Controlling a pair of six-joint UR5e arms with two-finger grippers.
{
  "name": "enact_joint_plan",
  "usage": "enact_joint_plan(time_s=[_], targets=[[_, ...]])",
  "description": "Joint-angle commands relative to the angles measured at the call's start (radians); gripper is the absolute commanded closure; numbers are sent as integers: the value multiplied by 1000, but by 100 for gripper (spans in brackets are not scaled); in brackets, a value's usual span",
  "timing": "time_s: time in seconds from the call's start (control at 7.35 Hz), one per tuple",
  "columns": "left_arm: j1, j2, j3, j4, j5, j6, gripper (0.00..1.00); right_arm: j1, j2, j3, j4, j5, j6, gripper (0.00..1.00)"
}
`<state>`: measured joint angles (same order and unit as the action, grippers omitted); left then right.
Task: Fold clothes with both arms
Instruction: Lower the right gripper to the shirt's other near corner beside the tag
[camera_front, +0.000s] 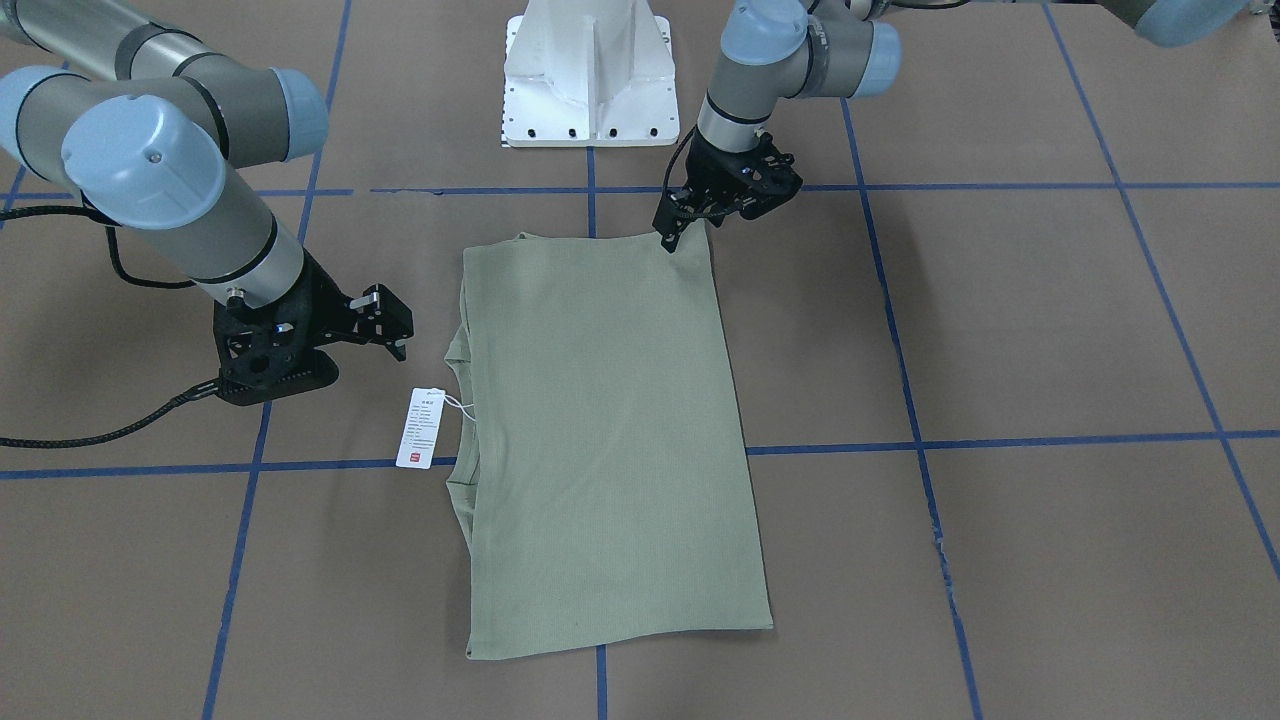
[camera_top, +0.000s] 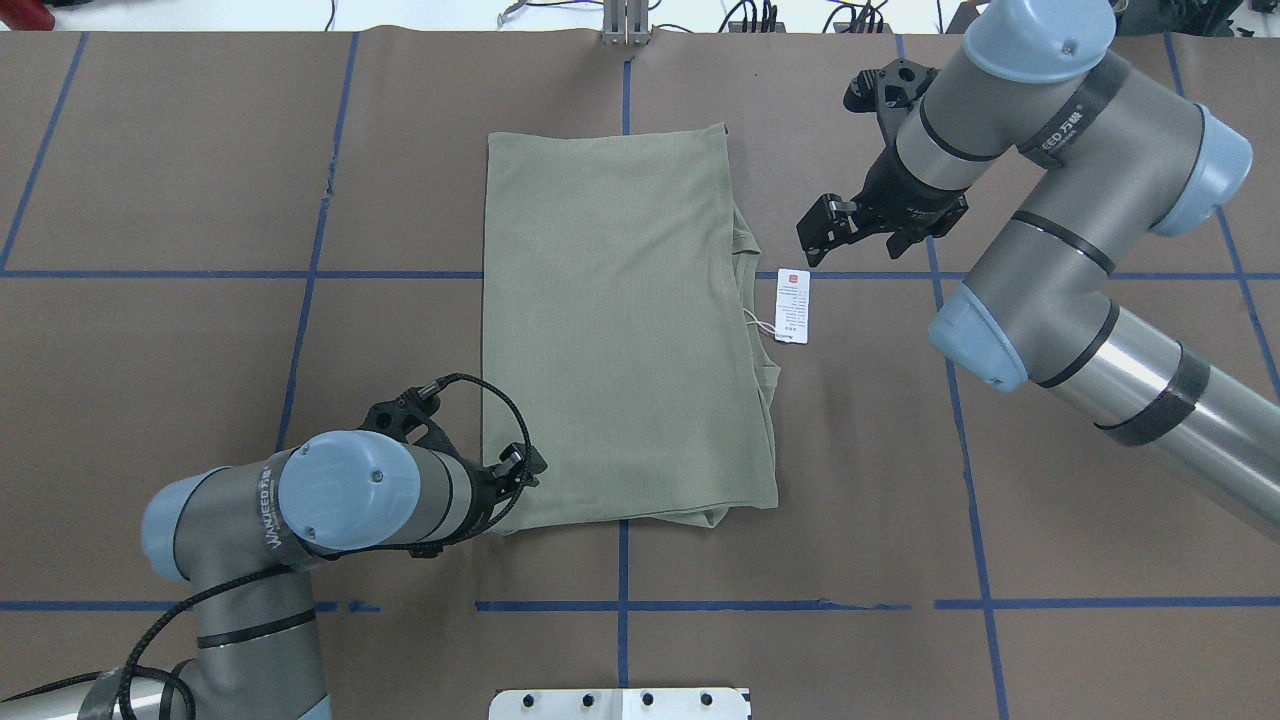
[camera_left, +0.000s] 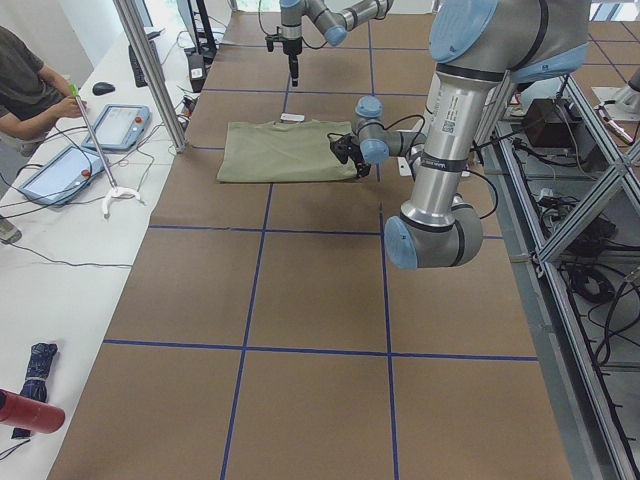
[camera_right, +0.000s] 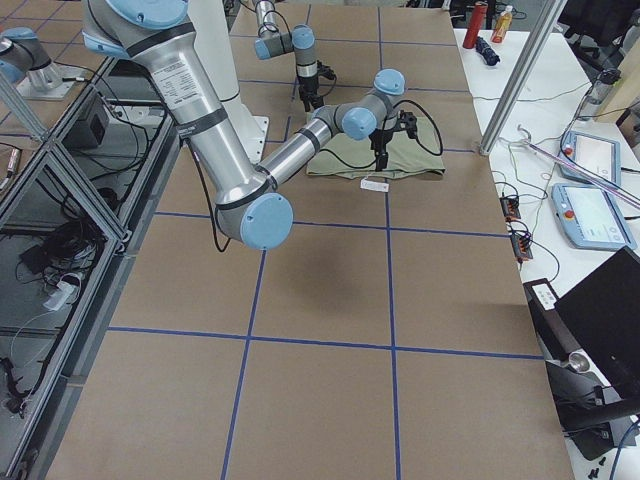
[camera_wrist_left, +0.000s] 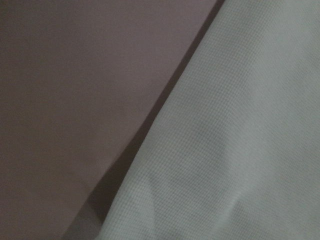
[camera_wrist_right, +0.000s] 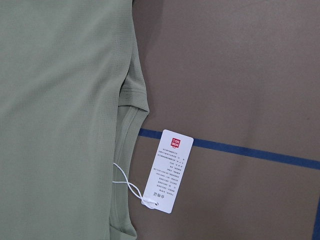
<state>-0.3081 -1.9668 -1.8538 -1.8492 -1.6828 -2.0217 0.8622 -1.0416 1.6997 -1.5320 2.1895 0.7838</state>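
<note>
- The shirt (camera_top: 620, 330) lies folded at table centre, long axis running away from the robot.
- The left gripper (camera_front: 672, 238) touches its near left corner; finger state cannot be determined.
- The right gripper (camera_top: 822, 230), fingers apart, hovers beside the hang tag (camera_top: 792, 305), clear of cloth.

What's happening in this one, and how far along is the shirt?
Two robot arms are folding a green shirt on the table. The shirt already lies flat as a narrow rectangle, with its collar edge and the white hang tag sticking out on the robot's right. The left gripper is down at the shirt's near corner on the robot's left; whether it is pinching the fabric cannot be told. The right gripper hovers beside the tag, looks open and holds nothing.
</note>
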Motion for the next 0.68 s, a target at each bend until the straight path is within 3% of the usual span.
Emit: enact_joint_plan(time_s=[0.0, 0.27, 0.54], targets=[[3, -1, 8, 1, 0, -5, 17, 0, 2, -3, 1, -1, 0, 0], [3, 0, 10, 1, 2, -9, 31, 0, 0, -3, 3, -2, 2, 0], [3, -1, 7, 1, 2, -12, 64, 0, 0, -6, 3, -2, 0, 0]])
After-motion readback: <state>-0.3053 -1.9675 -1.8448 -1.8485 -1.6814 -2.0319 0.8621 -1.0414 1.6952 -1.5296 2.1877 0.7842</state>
